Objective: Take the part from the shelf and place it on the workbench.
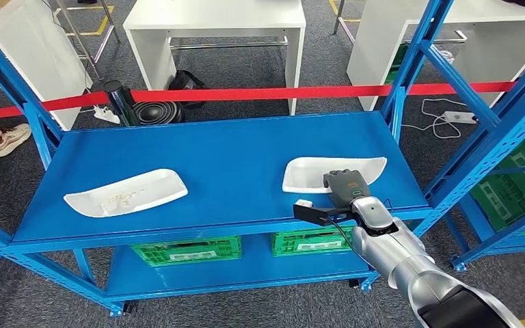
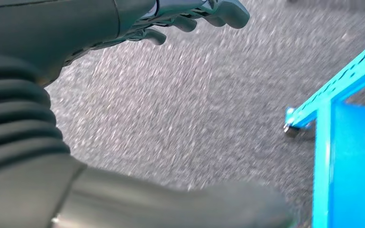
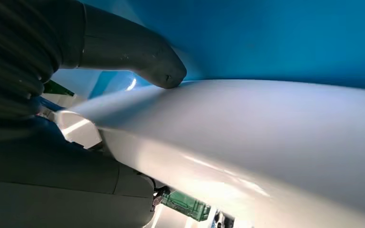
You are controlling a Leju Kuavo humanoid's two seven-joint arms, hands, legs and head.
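Note:
Two white curved parts lie on the blue shelf (image 1: 232, 147): one at the left (image 1: 126, 193), one at the right (image 1: 314, 171). My right hand (image 1: 346, 184) grips the near edge of the right part. In the right wrist view its thumb (image 3: 142, 52) presses on one face of the white part (image 3: 266, 128), and the fingers (image 3: 66, 190) lie against the other side. The part rests on the shelf. My left hand (image 2: 38, 95) hangs over grey carpet with its fingers (image 2: 195, 14) apart and nothing in it.
Blue uprights (image 1: 410, 61) frame the shelf on both sides. Green crates (image 1: 184, 249) sit on the lower level. Behind run a red barrier tape (image 1: 266, 93) and white tables (image 1: 212, 20). A person's shoe (image 1: 10, 139) is at far left. A shelf corner (image 2: 347, 142) is near my left hand.

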